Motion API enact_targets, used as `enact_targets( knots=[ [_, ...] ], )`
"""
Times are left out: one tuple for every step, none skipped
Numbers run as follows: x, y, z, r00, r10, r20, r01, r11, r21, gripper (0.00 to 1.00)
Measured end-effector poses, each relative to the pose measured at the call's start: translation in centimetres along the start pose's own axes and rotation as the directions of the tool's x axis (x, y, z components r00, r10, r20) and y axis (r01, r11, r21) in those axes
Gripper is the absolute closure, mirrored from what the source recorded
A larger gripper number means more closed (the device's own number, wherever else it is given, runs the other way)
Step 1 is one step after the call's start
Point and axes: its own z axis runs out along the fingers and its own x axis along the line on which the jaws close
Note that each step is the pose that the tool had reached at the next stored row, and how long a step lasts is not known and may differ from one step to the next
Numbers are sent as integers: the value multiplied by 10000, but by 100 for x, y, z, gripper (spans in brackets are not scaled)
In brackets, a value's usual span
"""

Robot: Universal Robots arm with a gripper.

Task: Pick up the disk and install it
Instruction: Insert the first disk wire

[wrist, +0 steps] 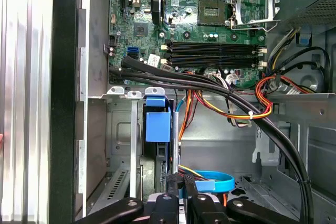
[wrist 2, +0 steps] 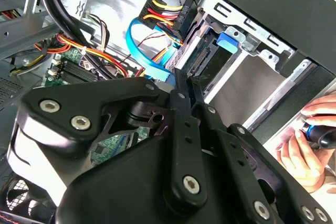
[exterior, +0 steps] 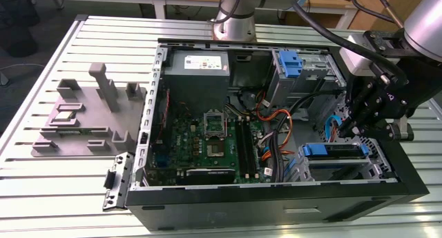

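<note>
a: where is the gripper point(exterior: 359, 125)?

b: in the exterior view it hangs inside the open computer case point(exterior: 407, 170), at the view's right side, just above the drive cage point(exterior: 376, 168). its fingers point(wrist: 173, 195) look pressed together with nothing between them, so narrow and empty, as far as both wrist views show.

a: and the disk point(exterior: 336, 151)?

b: it lies flat in the cage, blue rails at its ends, right under the fingertips. in the first wrist view the blue tab point(wrist: 158, 121) of the rail stands just past the fingertips, and a blue cable point(wrist: 212, 181) loops beside them. i judge the disk is already in its slot and the gripper is seating it or checking the seat.

a: how to do this well?

b: my advice: press straight along the slot, no side load, and keep the fingertips off the blue cable and the orange wires point(wrist: 265, 100).

a: anything else?

b: a person's hand point(wrist 2: 307, 148) rests outside the case wall in the second wrist view, holding a tool. keep the arm inside the case.
</note>
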Motion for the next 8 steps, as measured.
enact_targets(
  knots=[
    [0, 0, 1, 10000, 0, 0, 0, 10000, 0, 84],
    [0, 0, 1, 10000, 0, 0, 0, 10000, 0, 84],
    [0, 0, 1, 10000, 0, 1, 0, 10000, 0, 84],
    [0, 0, 1, 10000, 0, 0, 0, 10000, 0, 84],
    [0, 0, 1, 10000, 0, 0, 0, 10000, 0, 84],
    [2, 0, 2, 10000, 0, 1, 0, 10000, 0, 84],
    [10, 0, 4, 10000, 0, 4, 0, 10000, 2, 84],
    [26, 2, 5, 10000, -1, 2, 1, 10000, 15, 84]
  ],
)
